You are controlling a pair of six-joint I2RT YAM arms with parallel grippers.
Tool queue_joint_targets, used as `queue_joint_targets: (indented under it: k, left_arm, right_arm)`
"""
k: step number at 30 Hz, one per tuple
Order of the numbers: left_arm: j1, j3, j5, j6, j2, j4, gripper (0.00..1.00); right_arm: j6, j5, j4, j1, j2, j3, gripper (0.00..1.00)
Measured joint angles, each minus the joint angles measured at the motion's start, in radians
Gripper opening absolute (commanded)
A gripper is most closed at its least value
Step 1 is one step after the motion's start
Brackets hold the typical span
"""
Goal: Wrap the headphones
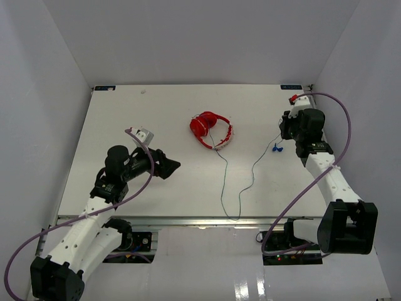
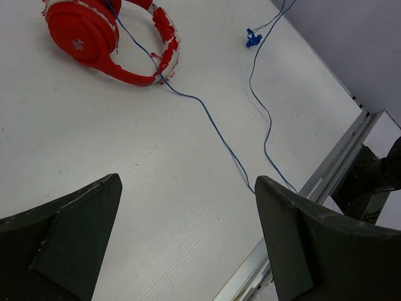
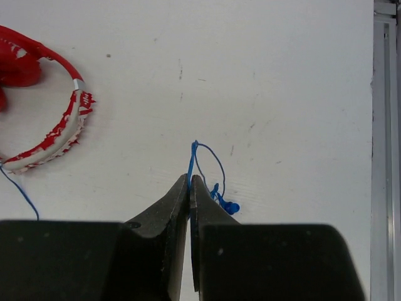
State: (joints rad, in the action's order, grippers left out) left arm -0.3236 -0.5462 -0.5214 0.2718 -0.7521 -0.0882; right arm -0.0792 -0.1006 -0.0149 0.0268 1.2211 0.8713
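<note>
The red headphones (image 1: 210,129) with a red-and-white headband lie at the table's far middle; they also show in the left wrist view (image 2: 94,37) and the right wrist view (image 3: 47,135). Their thin blue cable (image 1: 224,182) runs toward the front edge, then back up to the right. My right gripper (image 1: 283,139) is shut on the cable (image 3: 192,160) near its end, and the blue plug (image 3: 227,205) dangles just beside the fingertips. The plug also shows in the top view (image 1: 277,148). My left gripper (image 1: 173,166) is open and empty, left of the cable.
The table's metal front edge (image 1: 188,221) runs just below the cable's lowest loop, and also shows in the left wrist view (image 2: 326,182). White walls enclose the table on three sides. Thick purple cables hang along both arms.
</note>
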Motion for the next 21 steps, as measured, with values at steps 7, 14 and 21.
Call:
queue_joint_targets:
  k: [7, 14, 21]
  left_arm:
    - [-0.141, -0.229, 0.07, 0.018, -0.334, -0.029, 0.98]
    - [-0.299, -0.742, 0.175, -0.009, -0.829, -0.141, 0.94]
    - [-0.358, -1.261, 0.317, -0.041, -1.323, -0.308, 0.92]
  right_arm:
    - [-0.052, -0.023, 0.0, -0.05, 0.005, -0.038, 0.9]
    - [-0.181, -0.365, -0.127, -0.173, -0.12, -0.056, 0.92]
    - [-0.329, -0.783, -0.208, -0.229, -0.252, -0.172, 0.97]
